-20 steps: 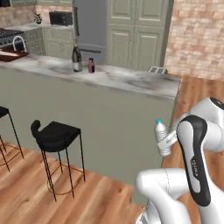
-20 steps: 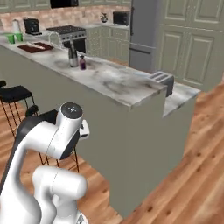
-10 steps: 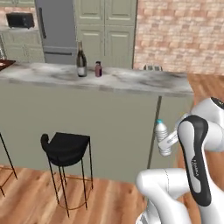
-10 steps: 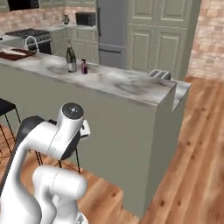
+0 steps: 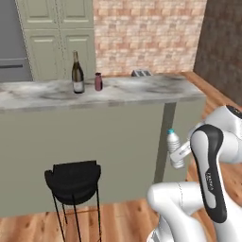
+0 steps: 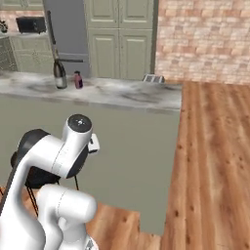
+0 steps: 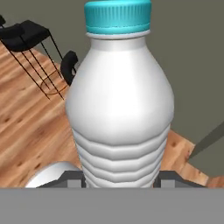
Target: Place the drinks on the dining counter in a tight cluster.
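Note:
My gripper (image 5: pixel 179 154) is shut on a small white water bottle (image 5: pixel 173 147) with a teal cap, held upright below counter height beside the arm. Close up in the hand view, the water bottle (image 7: pixel 122 109) stands between my gripper's (image 7: pixel 119 178) dark tips. A tall dark wine bottle (image 5: pixel 77 73) and a short maroon bottle (image 5: pixel 98 82) stand side by side on the dining counter (image 5: pixel 142 92), far up and left of the gripper. From the right base view, the wine bottle (image 6: pixel 59 73) and maroon bottle (image 6: pixel 77 80) sit at the left of the dining counter (image 6: pixel 132 95).
A black stool (image 5: pixel 73 177) stands against the counter's sage-green wall. A small toaster (image 5: pixel 140 73) sits at the counter's far edge. The stool (image 7: pixel 30 35) also appears over wooden floor. Behind are a fridge (image 6: pixel 66 34), pale cabinets and a brick wall (image 5: pixel 146 33).
The whole scene has slid across both base views, so the camera has moved; the counter's right end is now in front. The water bottle stays in the gripper.

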### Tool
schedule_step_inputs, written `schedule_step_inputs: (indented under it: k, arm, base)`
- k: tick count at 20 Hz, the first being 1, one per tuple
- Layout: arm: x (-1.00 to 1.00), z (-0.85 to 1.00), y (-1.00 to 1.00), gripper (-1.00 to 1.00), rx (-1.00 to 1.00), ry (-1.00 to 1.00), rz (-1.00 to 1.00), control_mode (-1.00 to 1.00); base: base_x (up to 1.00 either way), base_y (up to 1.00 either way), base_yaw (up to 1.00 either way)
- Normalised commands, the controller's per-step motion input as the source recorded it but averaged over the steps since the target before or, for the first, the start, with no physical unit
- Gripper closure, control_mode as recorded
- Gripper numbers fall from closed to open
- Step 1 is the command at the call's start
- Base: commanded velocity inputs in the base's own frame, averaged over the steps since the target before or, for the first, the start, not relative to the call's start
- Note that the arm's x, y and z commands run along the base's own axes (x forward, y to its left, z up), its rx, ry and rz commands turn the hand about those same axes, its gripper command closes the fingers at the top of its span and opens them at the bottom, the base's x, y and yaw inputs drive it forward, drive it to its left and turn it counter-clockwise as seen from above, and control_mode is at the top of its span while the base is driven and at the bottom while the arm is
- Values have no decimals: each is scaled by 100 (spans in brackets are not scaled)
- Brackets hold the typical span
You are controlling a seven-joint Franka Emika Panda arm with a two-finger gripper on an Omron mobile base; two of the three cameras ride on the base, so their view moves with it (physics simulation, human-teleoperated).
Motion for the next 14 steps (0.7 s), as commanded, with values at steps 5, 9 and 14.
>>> schedule_step_inputs:
  k: [5,9,14]
  arm:
    - [0,0,0,100,0,0,0,100]
    - [0,0,0,100,0,0,0,100]
    - [0,0,0,100,0,0,0,100]
  base:
    - [20,24,-36]
    - [17,44,-20]
    - [47,38,-7]
